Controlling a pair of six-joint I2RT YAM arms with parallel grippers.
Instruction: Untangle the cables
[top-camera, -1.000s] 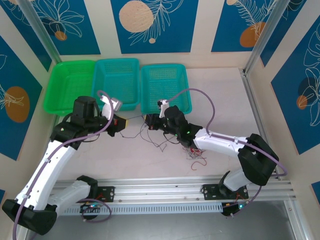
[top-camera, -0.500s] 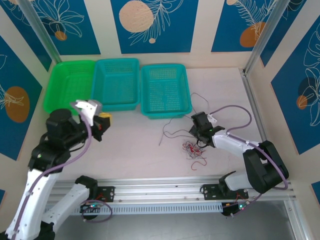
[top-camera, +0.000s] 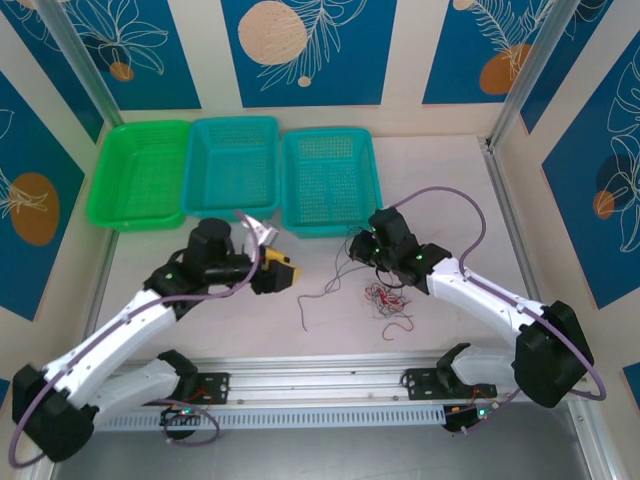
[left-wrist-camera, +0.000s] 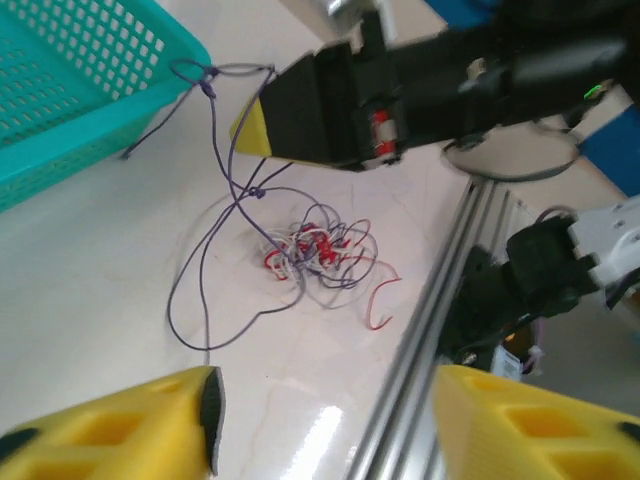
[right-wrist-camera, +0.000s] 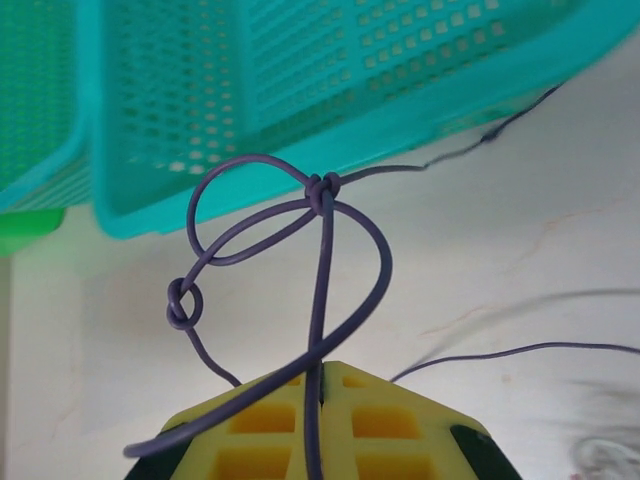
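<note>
Though hair-thin, the dark wire (right-wrist-camera: 322, 190) forms knotted loops.

No writing, label, brand or number can be read anywhere. The blue wall panels (top-camera: 300, 50) carry drawn leaves and orange circles but no letters, and the plastic baskets (top-camera: 232, 122) and the metal rail (top-camera: 340, 380) at the table's near edge bear no legible marking.

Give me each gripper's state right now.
Left gripper: open, holding nothing.
Right gripper: shut on the dark cable.
</note>
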